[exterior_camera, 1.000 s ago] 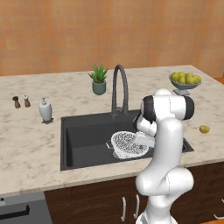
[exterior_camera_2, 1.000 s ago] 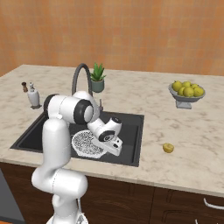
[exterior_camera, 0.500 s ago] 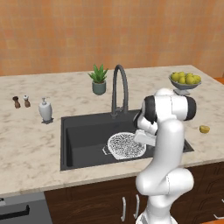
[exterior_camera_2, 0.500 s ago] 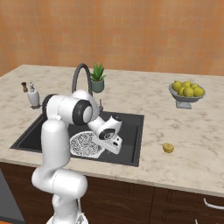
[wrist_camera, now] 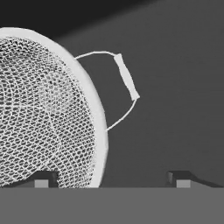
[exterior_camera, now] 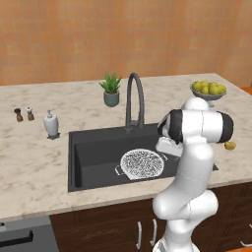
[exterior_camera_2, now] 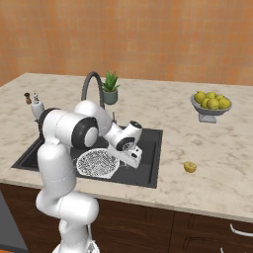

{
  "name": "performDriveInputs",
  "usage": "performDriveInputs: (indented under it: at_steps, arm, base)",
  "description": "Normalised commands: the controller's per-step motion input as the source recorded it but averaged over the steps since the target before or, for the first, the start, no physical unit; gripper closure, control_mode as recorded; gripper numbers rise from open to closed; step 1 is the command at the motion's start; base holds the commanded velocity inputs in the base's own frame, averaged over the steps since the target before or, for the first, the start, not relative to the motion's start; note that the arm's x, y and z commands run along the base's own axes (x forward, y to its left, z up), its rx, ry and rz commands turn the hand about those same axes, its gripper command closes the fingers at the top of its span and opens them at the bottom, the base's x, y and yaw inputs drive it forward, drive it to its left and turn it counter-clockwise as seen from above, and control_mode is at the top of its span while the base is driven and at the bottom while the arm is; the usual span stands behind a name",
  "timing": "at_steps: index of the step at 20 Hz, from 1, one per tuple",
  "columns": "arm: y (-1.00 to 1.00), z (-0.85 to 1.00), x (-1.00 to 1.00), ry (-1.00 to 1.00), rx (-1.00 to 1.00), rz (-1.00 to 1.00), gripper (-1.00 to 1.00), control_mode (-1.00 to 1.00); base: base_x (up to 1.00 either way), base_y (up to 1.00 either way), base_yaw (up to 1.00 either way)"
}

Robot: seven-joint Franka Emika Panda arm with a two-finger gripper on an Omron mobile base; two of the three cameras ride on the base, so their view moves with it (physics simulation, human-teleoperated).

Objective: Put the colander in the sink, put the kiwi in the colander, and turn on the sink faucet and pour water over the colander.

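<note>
Colander (exterior_camera: 141, 163) now lies flat on the floor of the sink (exterior_camera: 88, 152), while half a second ago it hung tilted in the jaws. We see in the hand view that the gripper (wrist_camera: 111, 179) stands wide, its two tips far apart, and the colander rim (wrist_camera: 98, 127) passes between them without touching either one. The side handle (wrist_camera: 127, 78) lies just ahead of the gripper, free. So the release is done, and we judge the first step of the task as finished: the colander sits in the sink, close below the gripper and a little to its left side in the hand view.

Next thing to fetch is the kiwi (exterior_camera_2: 189, 167). It rests on the counter (exterior_camera_2: 217, 163), well apart from the gripper, outside the sink on the far right. The faucet (exterior_camera: 134, 98) stands behind the gripper at the back edge of the sink, and we see no water from it yet.

Some things are hard to tell. In the base views the white hand covers the jaws and part of the colander's right edge. In the left base view the forearm hides only the edge of the kiwi. The colander is cut off at the left of the hand view.
</note>
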Motion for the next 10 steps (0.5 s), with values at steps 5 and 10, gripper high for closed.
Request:
performDriveInputs:
  at_steps: [5, 10]
  arm:
    - [-0.43, 0.7, -0.24, 0.0, -0.01, 0.0, -1.0, -1.0]
    - [-0.39, 0.76, -0.33, 0.0, -0.04, 0.0, -1.0, -1.0]
  base:
    - [0.0, 0.0, 0.0]
    - [0.0, 0.0, 0.0]
